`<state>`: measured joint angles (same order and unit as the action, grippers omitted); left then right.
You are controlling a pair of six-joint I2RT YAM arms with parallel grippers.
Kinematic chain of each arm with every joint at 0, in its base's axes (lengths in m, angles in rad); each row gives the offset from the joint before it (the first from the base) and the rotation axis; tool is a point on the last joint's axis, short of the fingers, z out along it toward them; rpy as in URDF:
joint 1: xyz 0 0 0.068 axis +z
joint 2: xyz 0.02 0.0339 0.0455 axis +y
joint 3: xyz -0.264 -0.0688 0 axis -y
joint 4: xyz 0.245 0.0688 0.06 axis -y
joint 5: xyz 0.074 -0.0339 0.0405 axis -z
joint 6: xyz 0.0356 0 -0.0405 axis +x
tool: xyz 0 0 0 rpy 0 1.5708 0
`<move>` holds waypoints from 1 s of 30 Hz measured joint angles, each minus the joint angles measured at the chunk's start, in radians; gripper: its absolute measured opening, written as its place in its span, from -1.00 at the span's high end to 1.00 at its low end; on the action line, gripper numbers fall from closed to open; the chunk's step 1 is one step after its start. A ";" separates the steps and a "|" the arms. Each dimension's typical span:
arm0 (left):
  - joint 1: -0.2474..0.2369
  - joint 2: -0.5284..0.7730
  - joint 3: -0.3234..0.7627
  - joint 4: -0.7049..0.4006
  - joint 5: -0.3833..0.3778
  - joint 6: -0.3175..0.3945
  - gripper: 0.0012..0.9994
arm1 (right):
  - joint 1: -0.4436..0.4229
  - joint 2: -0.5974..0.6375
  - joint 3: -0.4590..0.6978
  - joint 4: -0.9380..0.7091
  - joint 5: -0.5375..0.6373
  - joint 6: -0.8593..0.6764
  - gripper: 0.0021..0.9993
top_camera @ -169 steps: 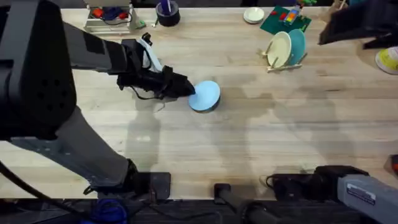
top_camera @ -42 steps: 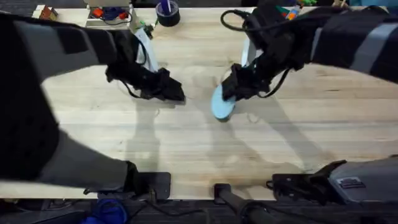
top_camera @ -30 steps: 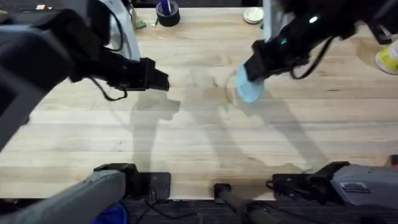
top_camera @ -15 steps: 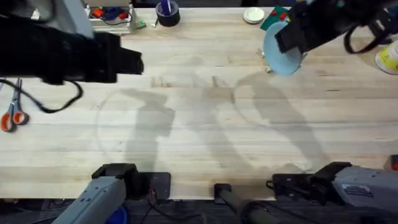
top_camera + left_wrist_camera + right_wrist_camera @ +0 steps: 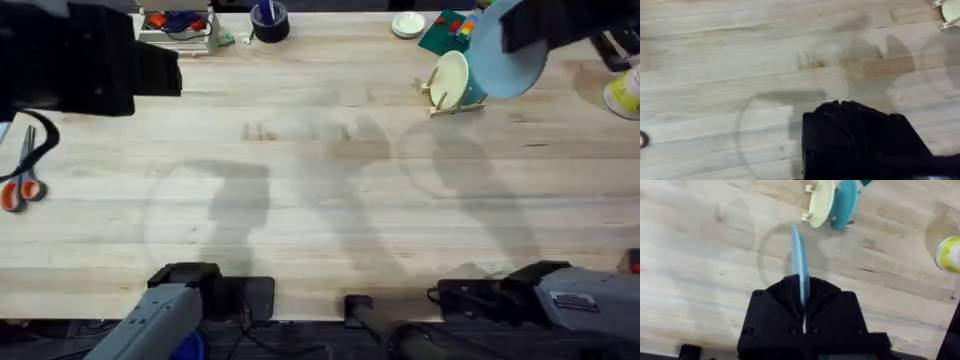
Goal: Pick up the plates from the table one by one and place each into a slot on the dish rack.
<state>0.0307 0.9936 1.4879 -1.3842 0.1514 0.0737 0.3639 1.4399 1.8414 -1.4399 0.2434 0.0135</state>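
My right gripper [image 5: 517,36] is shut on the rim of a pale sky-blue plate [image 5: 507,64], holding it in the air just right of the dish rack [image 5: 455,102]. In the right wrist view the plate [image 5: 800,262] stands edge-on between my gripper's [image 5: 803,296] fingers, short of the rack. The rack holds a cream-yellow plate [image 5: 449,78] and a teal plate [image 5: 844,204] upright, side by side. My left gripper [image 5: 165,72] hangs over the far left of the table [image 5: 320,200], shut and holding nothing [image 5: 841,104].
Orange-handled scissors [image 5: 20,186] lie at the left edge. Along the back stand a white wire-frame box [image 5: 180,25], a dark tape roll [image 5: 268,18], a small cream-white dish [image 5: 407,24] and a green board [image 5: 450,35]. A yellow-green object [image 5: 625,97] sits at the right edge.
My right gripper has carried the blue plate from the table's middle to the back right, up beside the rack. The left arm has drawn back to the left.
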 joint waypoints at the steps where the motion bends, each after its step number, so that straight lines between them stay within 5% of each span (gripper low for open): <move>1: 0.000 0.000 0.000 -0.003 -0.003 0.001 0.92 | -0.008 0.000 0.009 -0.003 0.000 -0.003 0.94; 3: 0.000 0.000 0.000 -0.004 -0.011 0.003 0.58 | -0.021 0.000 0.024 -0.007 0.001 -0.011 0.94; 8: 0.000 0.000 0.000 -0.004 -0.017 0.002 -0.90 | -0.040 0.000 0.039 -0.007 0.001 -0.022 0.94; 9: 0.000 0.000 0.000 -0.004 -0.018 0.004 -0.96 | -0.043 0.000 0.039 -0.007 0.001 -0.023 0.94; 20: 0.000 0.000 0.000 -0.025 -0.018 0.005 -0.99 | -0.128 0.000 0.040 -0.008 -0.009 -0.063 0.94; 30: 0.000 0.000 0.000 -0.101 -0.018 0.005 -0.99 | -0.316 0.000 0.040 -0.003 -0.135 -0.094 0.94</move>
<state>0.0307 0.9939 1.4879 -1.4853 0.1333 0.0788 0.0476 1.4399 1.8816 -1.4434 0.1084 -0.0805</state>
